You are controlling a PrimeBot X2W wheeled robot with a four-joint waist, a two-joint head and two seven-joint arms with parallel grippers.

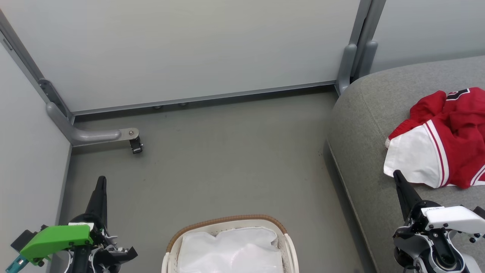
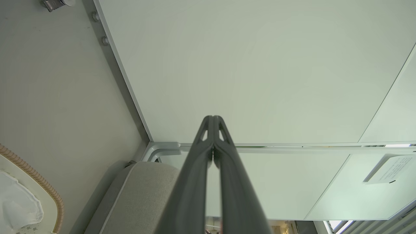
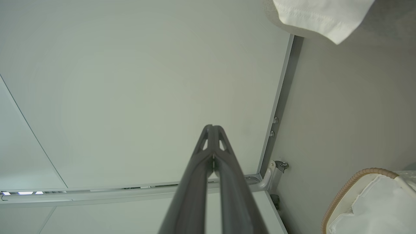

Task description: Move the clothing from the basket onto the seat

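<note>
Since the clothing (image 1: 451, 140) lay in a crumpled red heap on the seat (image 1: 363, 113), with one white panel spread toward the seat's rounded front edge, the task looked all but done. The right pincer (image 1: 397, 173) hovered just in front of that white panel, its two dark fingers pressed together on nothing, the tip close to the hem though I could not tell whether it touched. Off the seat's near side, down on the floor (image 1: 227, 159), stood the basket (image 1: 283, 232), and what showed of its inside was the plain white liner (image 1: 231, 250); its nearer part was cut off, so a leftover garment could not be ruled out. Farther from the seat, beyond the basket, the left pincer (image 1: 101, 181) hung over the floor, likewise closed and empty. The chief risk, as I judged it, was the fabric: a careless pull-back of the right arm could snag the hem and drag the heap over the seat's edge, and the cloth near that edge might slide down unaided.
</note>
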